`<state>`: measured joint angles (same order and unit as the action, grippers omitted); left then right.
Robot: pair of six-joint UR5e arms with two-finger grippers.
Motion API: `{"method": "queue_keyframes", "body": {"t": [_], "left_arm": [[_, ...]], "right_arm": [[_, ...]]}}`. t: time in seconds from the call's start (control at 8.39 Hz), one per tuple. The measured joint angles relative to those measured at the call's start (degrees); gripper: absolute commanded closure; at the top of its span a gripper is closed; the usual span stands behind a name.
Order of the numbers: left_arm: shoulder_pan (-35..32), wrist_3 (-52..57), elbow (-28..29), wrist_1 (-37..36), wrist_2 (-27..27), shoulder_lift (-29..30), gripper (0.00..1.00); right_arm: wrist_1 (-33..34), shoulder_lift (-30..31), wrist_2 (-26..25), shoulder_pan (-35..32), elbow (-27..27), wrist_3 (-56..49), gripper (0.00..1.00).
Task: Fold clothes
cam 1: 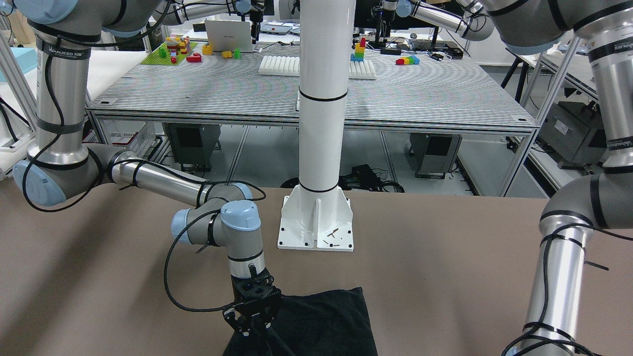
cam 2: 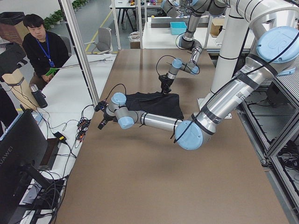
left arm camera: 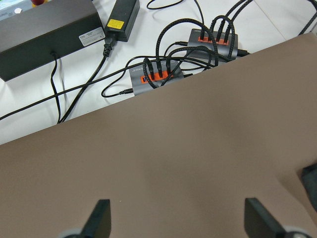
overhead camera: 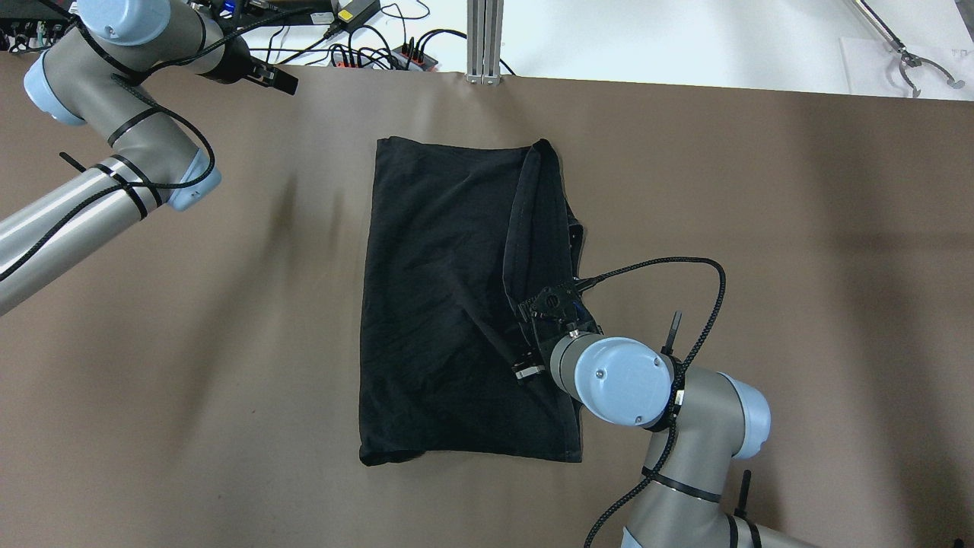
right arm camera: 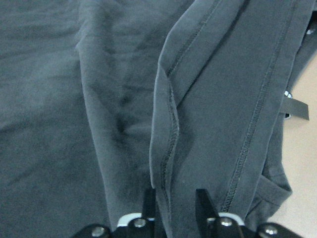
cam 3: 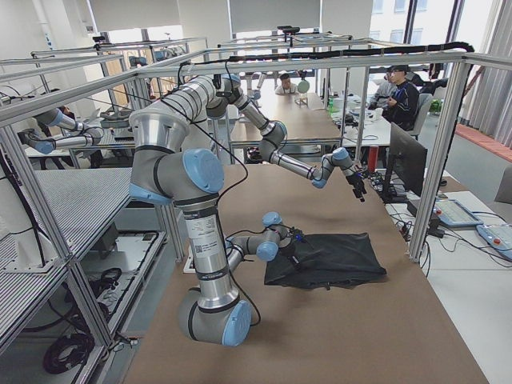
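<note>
The black garment (overhead camera: 434, 304) lay mid-frame on the table (overhead camera: 761, 228), its folded right hem between the right gripper's still-open fingers, while the left gripper (overhead camera: 280, 82) hovered spread at upper left.

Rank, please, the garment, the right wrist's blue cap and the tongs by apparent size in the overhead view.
Garment
Blue cap, though nearer the camera
Tongs: similar span, far thinner, cut off at top
</note>
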<state>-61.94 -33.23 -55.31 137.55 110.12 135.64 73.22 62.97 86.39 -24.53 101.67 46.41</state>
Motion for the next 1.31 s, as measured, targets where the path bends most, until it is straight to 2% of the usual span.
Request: {"method": "queue_keyframes", "body": {"t": [0.36, 0.48, 0.83, 0.95, 1.31], "left_arm": [[0.1, 0.0, -0.1, 0.1, -0.1, -0.3, 0.05], [0.1, 0.0, -0.1, 0.1, -0.1, -0.3, 0.05], [0.1, 0.0, -0.1, 0.1, -0.1, -0.4, 0.05], [0.1, 0.0, -0.1, 0.1, -0.1, -0.5, 0.05], [0.1, 0.1, -0.1, 0.1, -0.1, -0.8, 0.05]], "right_arm": [[0.0, 0.1, 0.0, 0.0, -0.4, -0.3, 0.66], [0.0, 0.1, 0.0, 0.0, -0.4, -0.4, 0.59], [0.0, 0.1, 0.1, 0.0, -0.4, -0.5, 0.58], [0.0, 0.1, 0.2, 0.0, -0.5, -1.3, 0.59], [-0.2, 0.1, 0.4, 0.0, -0.7, -5.5, 0.69]]}}
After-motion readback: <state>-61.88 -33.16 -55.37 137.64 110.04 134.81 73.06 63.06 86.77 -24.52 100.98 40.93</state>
